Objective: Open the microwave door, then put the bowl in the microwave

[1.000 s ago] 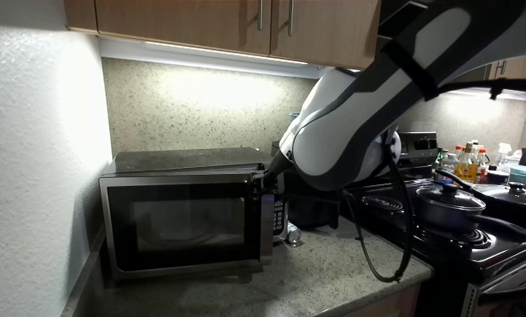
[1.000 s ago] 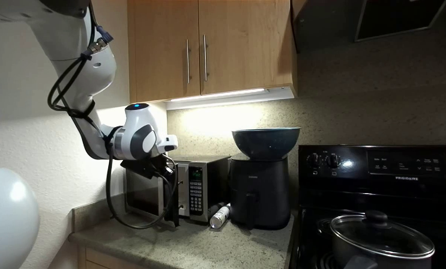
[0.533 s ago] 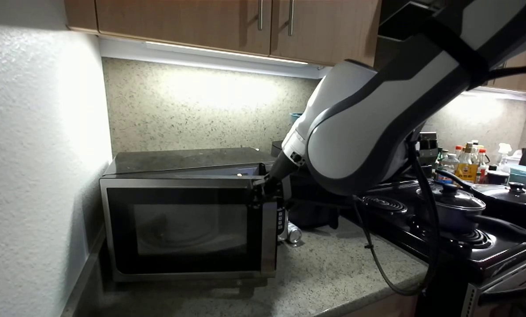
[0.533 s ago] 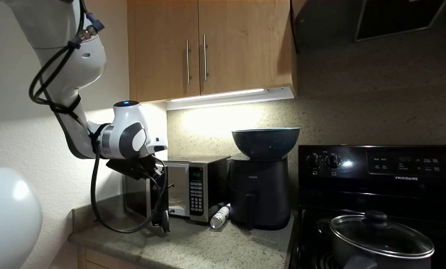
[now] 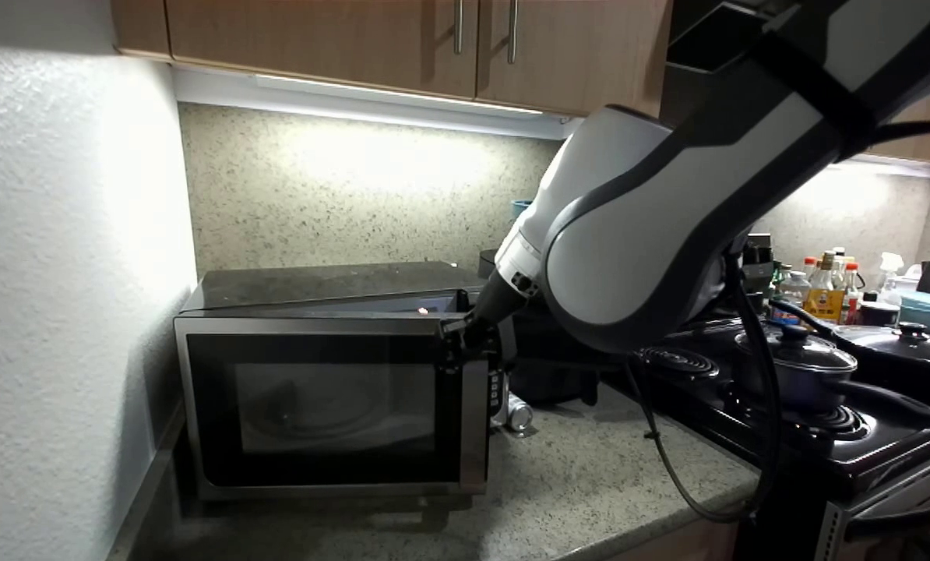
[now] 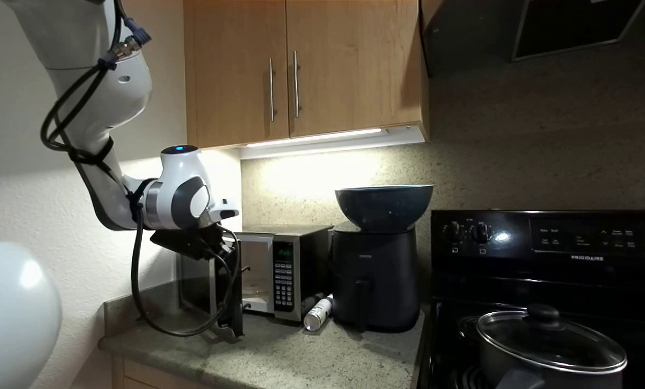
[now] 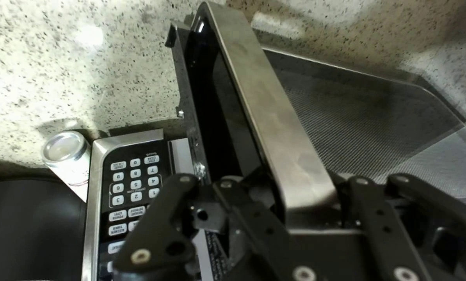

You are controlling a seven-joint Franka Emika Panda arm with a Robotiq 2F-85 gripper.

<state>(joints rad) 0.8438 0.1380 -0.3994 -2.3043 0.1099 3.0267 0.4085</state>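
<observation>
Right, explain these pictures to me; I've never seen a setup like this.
The machine is a robot arm ending in a claw. Two pictures come from cameras standing apart from it; the close-up comes from a camera mounted on the arm itself. On the counter stand a microwave and an air fryer with a blue bowl on top; a can lies between the two appliances. A lidded pot sits on the stove alongside. The claw appears closed on the top corner of the microwave door, which stands partly open.
</observation>
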